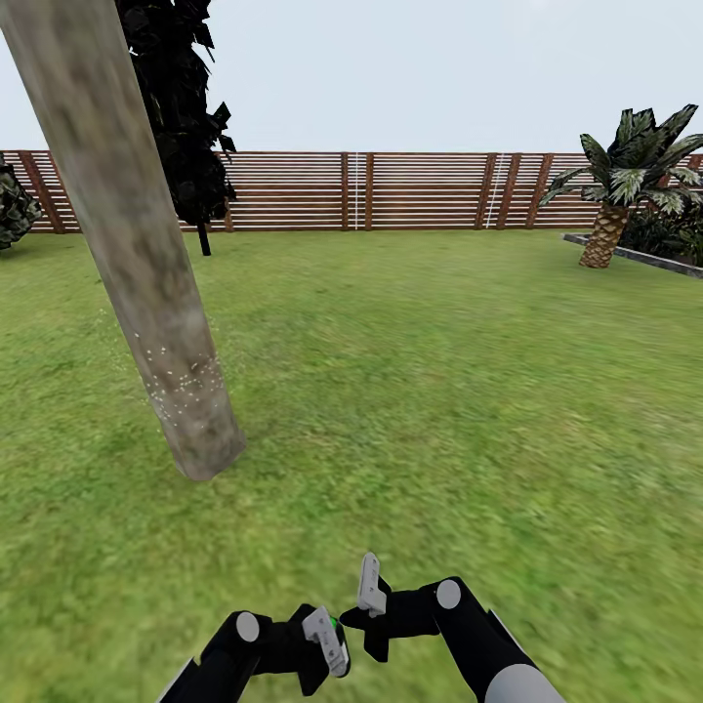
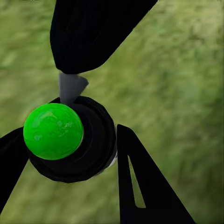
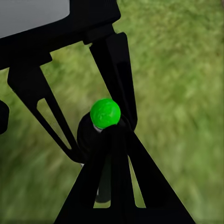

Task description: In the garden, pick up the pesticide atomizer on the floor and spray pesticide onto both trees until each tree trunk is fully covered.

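A thick pale grey-brown mottled tree trunk leans across the left of the head view, and fine white specks dot its lower part. It rises from the garden lawn just ahead of me on the left. My left gripper is low in front of my body, shut on the pesticide atomizer, a black body with a bright green round top. The right gripper hangs right beside it, its fingers closed together with their tips at the atomizer's green top.
A brown slat fence closes the far side of the lawn. A black cone-shaped cypress stands behind the trunk. At the far right a short palm grows beside a raised bed edge. A dark bush sits far left.
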Robot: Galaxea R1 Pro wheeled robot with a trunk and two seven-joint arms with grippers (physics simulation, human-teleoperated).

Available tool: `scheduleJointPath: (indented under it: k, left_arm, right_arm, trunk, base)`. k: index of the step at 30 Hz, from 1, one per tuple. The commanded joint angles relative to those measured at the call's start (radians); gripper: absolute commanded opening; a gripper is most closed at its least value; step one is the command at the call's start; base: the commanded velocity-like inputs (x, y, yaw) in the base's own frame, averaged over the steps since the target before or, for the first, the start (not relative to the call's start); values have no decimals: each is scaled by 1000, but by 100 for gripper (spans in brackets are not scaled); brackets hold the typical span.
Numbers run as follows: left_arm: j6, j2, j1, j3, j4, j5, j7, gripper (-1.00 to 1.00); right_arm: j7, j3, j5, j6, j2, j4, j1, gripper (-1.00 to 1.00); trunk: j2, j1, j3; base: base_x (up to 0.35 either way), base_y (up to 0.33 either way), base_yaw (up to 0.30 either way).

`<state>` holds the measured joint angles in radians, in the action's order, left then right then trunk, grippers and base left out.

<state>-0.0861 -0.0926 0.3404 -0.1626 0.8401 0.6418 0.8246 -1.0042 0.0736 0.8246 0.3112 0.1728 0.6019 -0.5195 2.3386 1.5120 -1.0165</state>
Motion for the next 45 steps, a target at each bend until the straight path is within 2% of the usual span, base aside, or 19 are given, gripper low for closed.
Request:
scheduleJointPath:
  k: [1, 11, 16, 23, 24, 27, 29, 31, 34, 35, 38, 41, 43, 45]
  left_arm:
    - [-9, -1, 0, 0, 2, 1, 5, -100]
    - [-10, -2, 1, 0, 4, -1, 7, -100]
    - [-11, -12, 0, 0, 3, -1, 7, -100]
    - [-10, 2, 2, 5, -9, 3, 6, -100]
    - [-10, 9, 2, 7, -10, 3, 6, -100]
    - [-10, 60, 2, 13, -10, 3, 5, -100]
    - [-9, 91, 0, 34, -10, 3, 5, -100]
    - [-6, 128, -3, 70, -11, 3, 6, -100]
    - [0, 198, -12, 99, -12, 0, 7, -100]
    - [14, 220, -13, 102, -12, -1, 6, -100]
    - [72, 253, -14, 123, -23, -2, 6, -100]
    - [100, 274, -15, 207, -80, 0, 5, -100]
    - [125, 281, -15, 297, -106, 1, 4, -100]
    - [167, 281, -15, 386, -114, 0, 1, -100]
  right_arm:
    - [-5, 8, 8, 5, 2, 1, 0, -100]
    - [-5, 8, 8, 5, 2, 1, 0, -100]
    - [-5, 8, 8, 5, 2, 1, 0, -100]
    - [-5, 8, 8, 5, 2, 0, 0, -100]
    - [-5, 8, 8, 5, 2, 0, 0, -100]
    - [-5, 8, 8, 5, 2, -1, 0, -100]
    - [-5, 8, 9, 5, 2, 0, 0, -100]
    - [-5, 8, 10, 5, 2, -1, 0, -100]
    - [-6, 8, 10, 5, 2, -1, 0, -100]
    - [-7, 8, 11, 5, 2, -1, 0, 100]
    - [-7, 9, 11, 5, 2, -2, 0, 100]
    - [-4, 12, 15, 6, 2, -8, 0, 100]
    - [4, 14, 14, 7, -5, -9, 0, 100]
    - [38, 16, 12, 7, -32, -10, 0, 100]
  trunk:
    - [0, 0, -1]
    - [0, 0, -1]
    - [0, 0, -1]
    - [0, 0, -1]
    - [0, 0, -1]
    - [0, 0, -1]
    - [0, 0, -1]
    - [0, 0, -1]
    - [0, 0, -1]
    - [0, 0, -1]
    - [0, 0, -1]
    - [0, 0, -1]
    - [0, 0, -1]
    - [0, 0, -1]
  base:
    - [0, 0, 0]
    - [0, 0, 0]
    - [0, 0, 0]
    - [0, 0, 0]
    - [0, 0, 0]
    - [0, 0, 0]
    - [0, 0, 0]
    - [0, 0, 0]
    - [0, 0, 0]
    - [0, 0, 0]
    - [0, 0, 0]
    - [0, 0, 0]
    - [0, 0, 0]
    - [0, 0, 0]
